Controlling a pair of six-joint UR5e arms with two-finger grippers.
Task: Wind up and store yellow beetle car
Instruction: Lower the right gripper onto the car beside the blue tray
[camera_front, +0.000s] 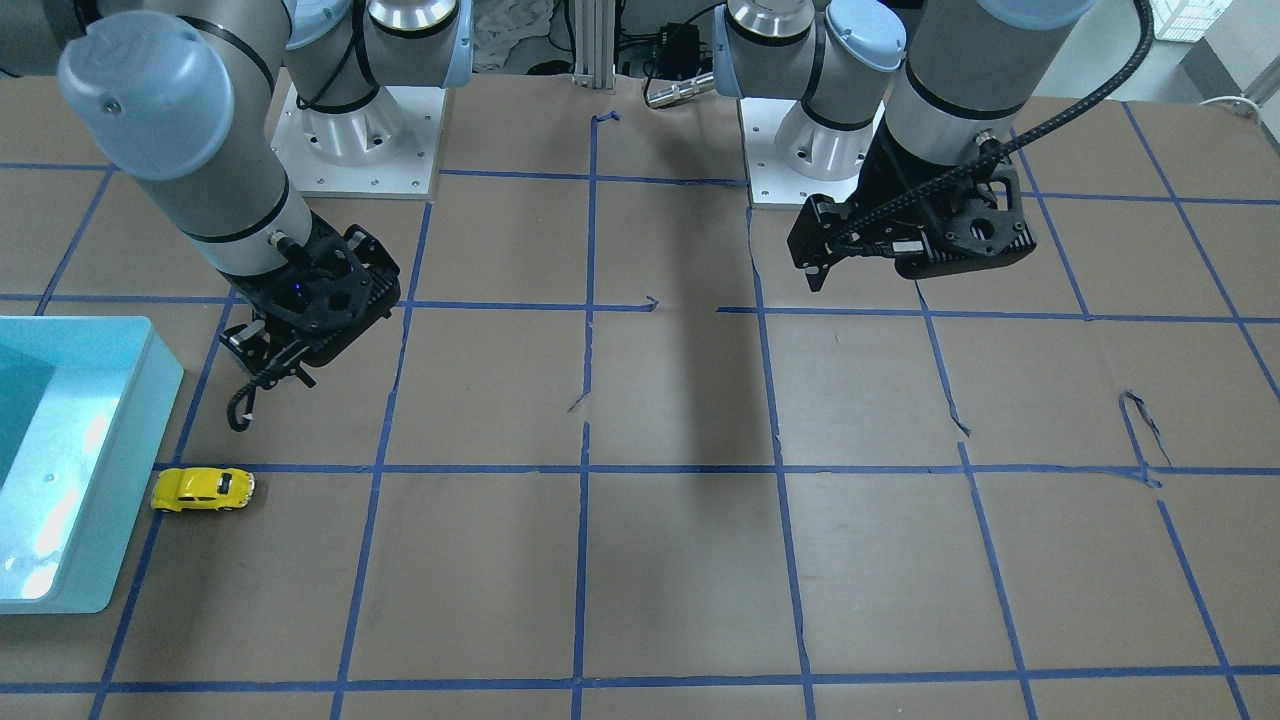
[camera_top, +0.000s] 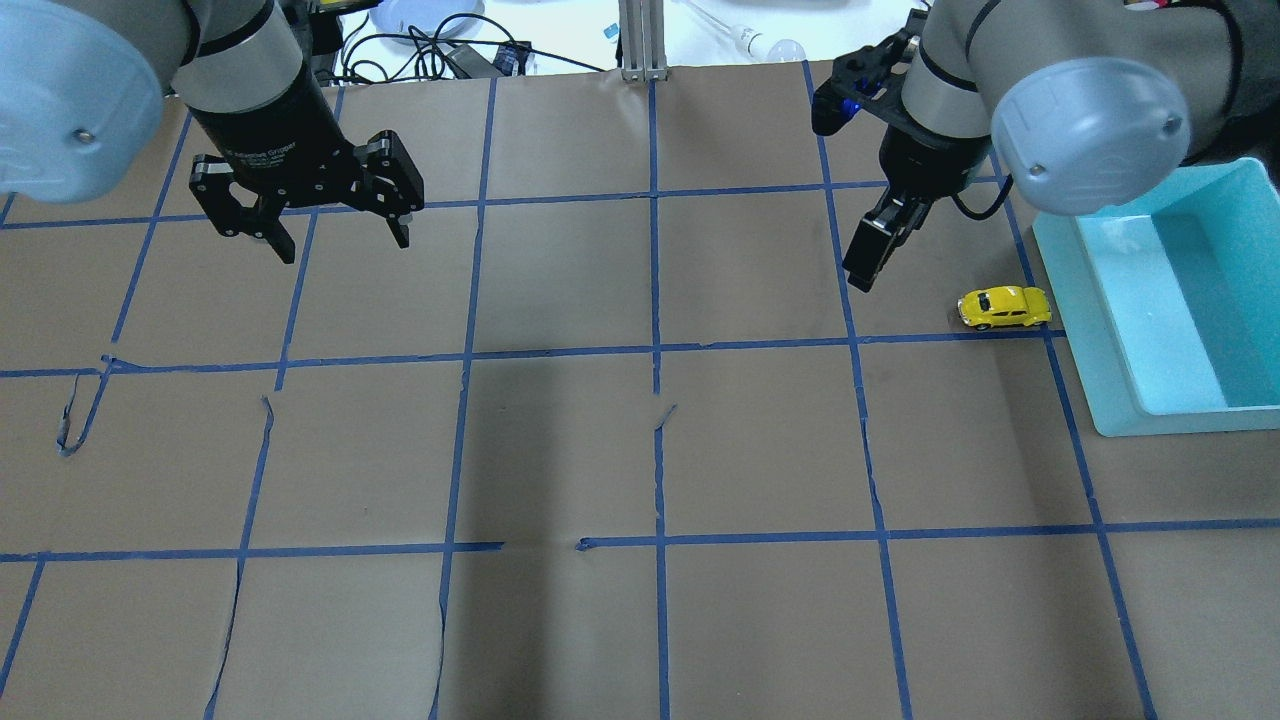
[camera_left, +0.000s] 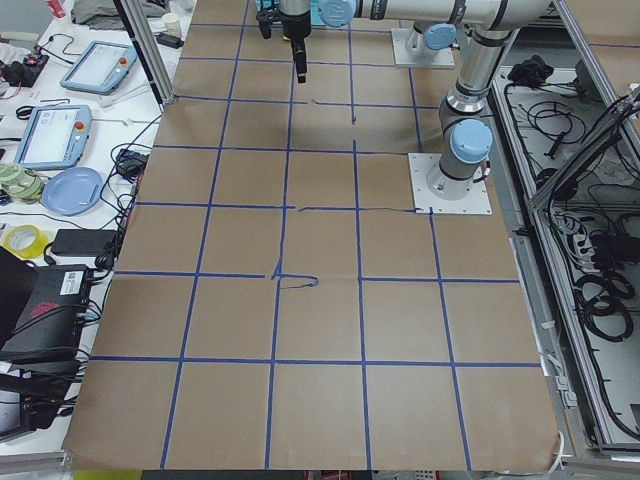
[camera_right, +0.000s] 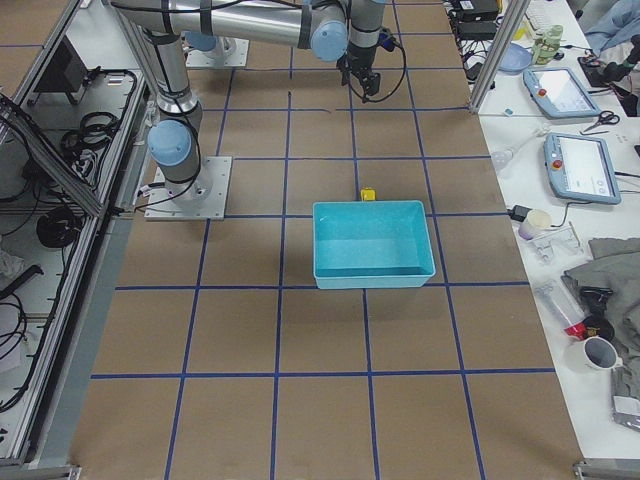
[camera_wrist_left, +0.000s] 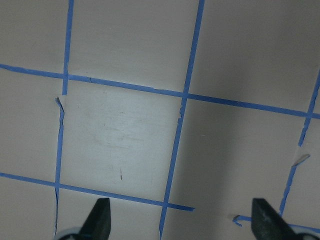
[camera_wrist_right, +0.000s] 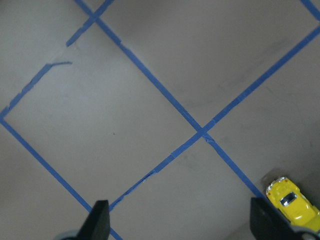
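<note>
The yellow beetle car (camera_front: 203, 488) stands on its wheels on the brown paper, right beside the long wall of the light-blue bin (camera_front: 110, 520). It also shows in the overhead view (camera_top: 1004, 307), in the exterior right view (camera_right: 368, 194), and at the lower right edge of the right wrist view (camera_wrist_right: 292, 202). My right gripper (camera_top: 865, 255) hangs open and empty above the table, a short way from the car towards the table's middle and the robot. My left gripper (camera_top: 342, 243) is open and empty, raised over the far other side of the table.
The bin (camera_top: 1100, 340) looks empty and lies well in from the table edge on my right. Blue tape lines form a grid on the paper, which has small tears (camera_top: 72, 425). The arm bases (camera_front: 360, 140) stand at the robot's edge of the table.
</note>
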